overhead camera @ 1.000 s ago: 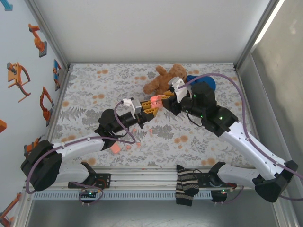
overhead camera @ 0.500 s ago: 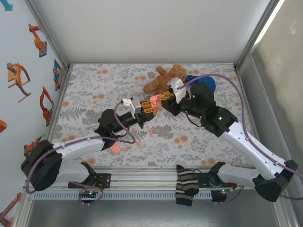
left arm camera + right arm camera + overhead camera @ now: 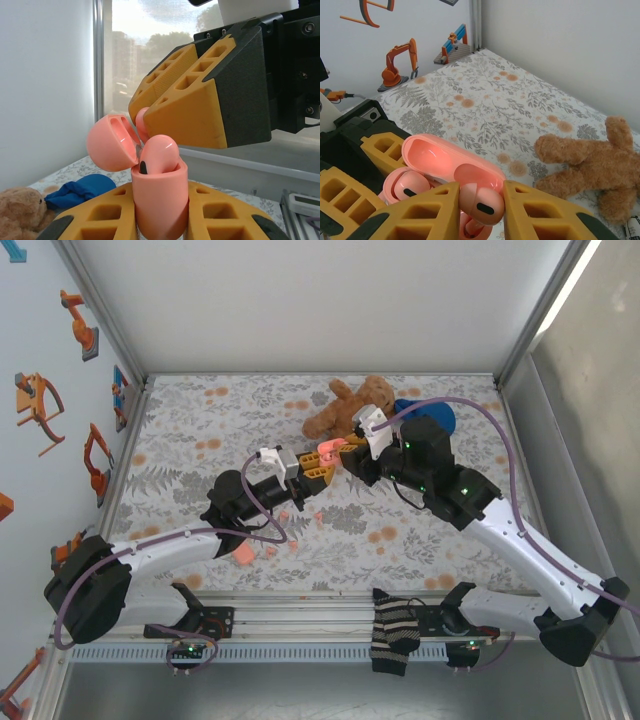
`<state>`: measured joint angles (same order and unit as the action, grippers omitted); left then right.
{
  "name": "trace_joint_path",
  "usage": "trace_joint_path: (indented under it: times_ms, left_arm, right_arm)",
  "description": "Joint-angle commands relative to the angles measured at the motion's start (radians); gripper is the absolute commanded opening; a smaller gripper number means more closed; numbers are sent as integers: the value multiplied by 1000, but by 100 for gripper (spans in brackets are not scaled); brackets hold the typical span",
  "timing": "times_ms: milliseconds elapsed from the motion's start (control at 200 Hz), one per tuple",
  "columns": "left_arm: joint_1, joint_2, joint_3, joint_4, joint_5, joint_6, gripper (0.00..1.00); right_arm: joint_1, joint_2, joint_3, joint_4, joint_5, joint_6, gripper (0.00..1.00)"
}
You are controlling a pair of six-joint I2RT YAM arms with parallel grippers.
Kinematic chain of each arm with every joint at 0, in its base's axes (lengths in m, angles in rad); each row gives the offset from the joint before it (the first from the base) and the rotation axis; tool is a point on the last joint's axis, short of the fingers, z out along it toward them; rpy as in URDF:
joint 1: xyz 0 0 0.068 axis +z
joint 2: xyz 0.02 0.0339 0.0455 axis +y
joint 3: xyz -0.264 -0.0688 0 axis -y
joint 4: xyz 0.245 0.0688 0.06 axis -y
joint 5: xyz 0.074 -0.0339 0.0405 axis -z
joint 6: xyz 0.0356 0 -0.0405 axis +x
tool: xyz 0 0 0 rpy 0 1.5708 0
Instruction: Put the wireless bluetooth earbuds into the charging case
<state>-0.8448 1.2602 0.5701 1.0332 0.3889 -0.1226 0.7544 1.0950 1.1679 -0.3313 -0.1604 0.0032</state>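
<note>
While the right gripper (image 3: 480,194) pinches an earbud (image 3: 477,204) just over the charging case (image 3: 160,200), a slip is the danger.
The left gripper (image 3: 160,212) is clenched on that case, holding it upright with its lid (image 3: 111,142) swung open and a seated earbud (image 3: 158,156) standing proud inside. My judgement: a tilted stem could miss its socket, jam on the rim or knock the seated earbud loose. Releasing early would drop it onto the table (image 3: 200,430).
</note>
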Motion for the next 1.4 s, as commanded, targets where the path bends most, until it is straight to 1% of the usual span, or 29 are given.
trace_joint_path:
  times_ms: [0, 245, 331, 676, 972, 1072, 1167, 1232, 1392]
  left_arm:
    - [-6, -2, 28, 61, -7, -9, 0]
    - [-7, 2, 27, 67, -8, -7, 0]
    - [-7, 3, 25, 68, -10, -8, 0]
    - [-5, 16, 16, 97, -12, -16, 0]
    - [-6, 20, 10, 108, -13, -15, 0]
    - [-7, 21, 6, 110, -13, -14, 0]
    - [-7, 20, 4, 110, -15, -13, 0]
    - [-7, 20, 0, 117, -13, -12, 0]
    - [-7, 10, -14, 131, -21, 2, 0]
  right_arm:
    - [9, 4, 3, -4, -40, 21, 27]
    - [9, -1, 6, -4, -50, 42, 28]
    - [10, 3, 11, -2, -53, 47, 32]
    - [10, 3, 42, -3, -59, 62, 37]
    - [10, -1, 92, -18, -31, 76, 40]
    - [10, -2, 116, -21, -22, 92, 46]
    - [10, -1, 142, -29, -20, 109, 54]
    - [9, -2, 162, -41, -2, 122, 58]
    - [9, -17, 179, -65, 48, 138, 72]
